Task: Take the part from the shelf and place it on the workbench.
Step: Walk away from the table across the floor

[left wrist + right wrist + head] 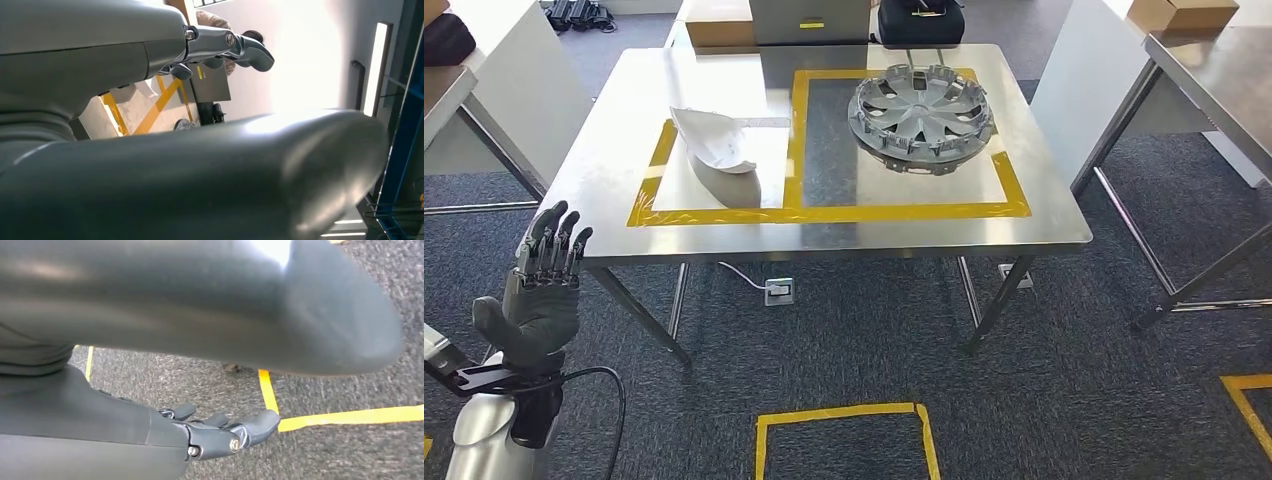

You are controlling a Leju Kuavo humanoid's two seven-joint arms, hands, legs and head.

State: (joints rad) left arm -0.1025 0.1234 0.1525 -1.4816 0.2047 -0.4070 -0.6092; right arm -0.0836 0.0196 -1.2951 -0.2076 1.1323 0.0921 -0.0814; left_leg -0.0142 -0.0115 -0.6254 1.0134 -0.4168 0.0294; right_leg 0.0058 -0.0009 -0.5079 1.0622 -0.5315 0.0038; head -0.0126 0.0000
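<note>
A white curved part [712,140] lies on the steel workbench [624,150], inside the left yellow-taped rectangle. A silver wheel cover [921,115] rests in the right taped rectangle. My left hand [542,290] is raised below the bench's front left corner, clear of the part; its fingers are spread upward and hold nothing. The left wrist view shows those fingers [225,47] with the taped bench top [150,105] beyond them. My right hand [220,432] hangs over the carpet with its fingers loosely extended and nothing in them.
Another table [1214,90] stands at the right and a white one [484,90] at the left. Cardboard boxes [719,25] and a dark bag [921,22] sit behind the bench. A yellow tape square [844,440] marks the floor in front, and a power socket [778,291] lies under the bench.
</note>
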